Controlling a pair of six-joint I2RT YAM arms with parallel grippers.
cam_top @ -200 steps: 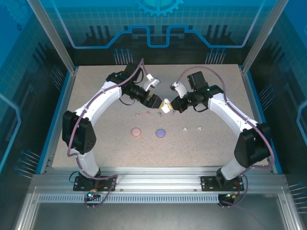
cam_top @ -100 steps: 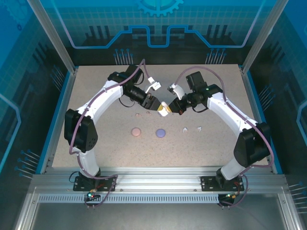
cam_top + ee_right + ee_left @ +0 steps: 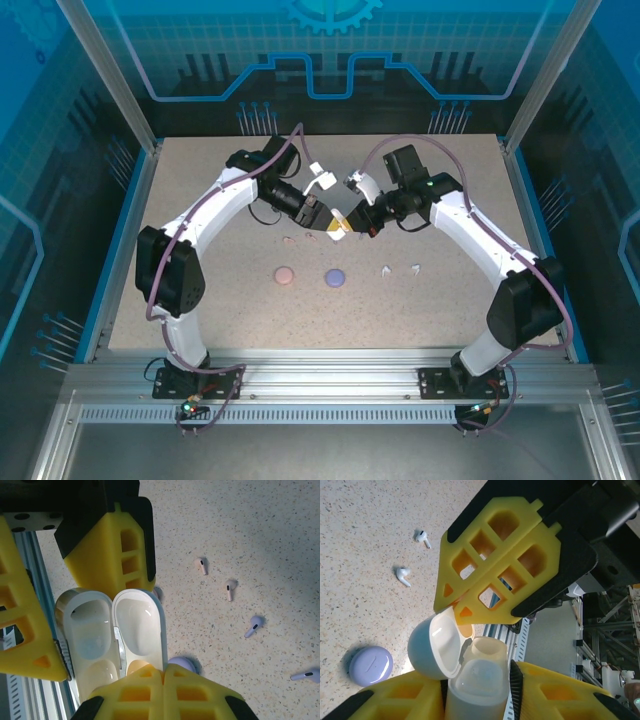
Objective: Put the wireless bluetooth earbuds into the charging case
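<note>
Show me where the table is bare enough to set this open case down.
Crowded: the centre, where left gripper and right gripper hold the open white charging case near pink earbuds. Free: the far strip of table behind them; the near strip between the pink case, purple case, white earbuds and the front rail.

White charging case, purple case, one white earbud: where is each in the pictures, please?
white charging case (image 3: 442,647), left wrist view, inside of its open lid.
purple case (image 3: 370,666), left wrist view, middle of its closed top.
white earbud (image 3: 403,576), left wrist view, where head meets stem.
</note>
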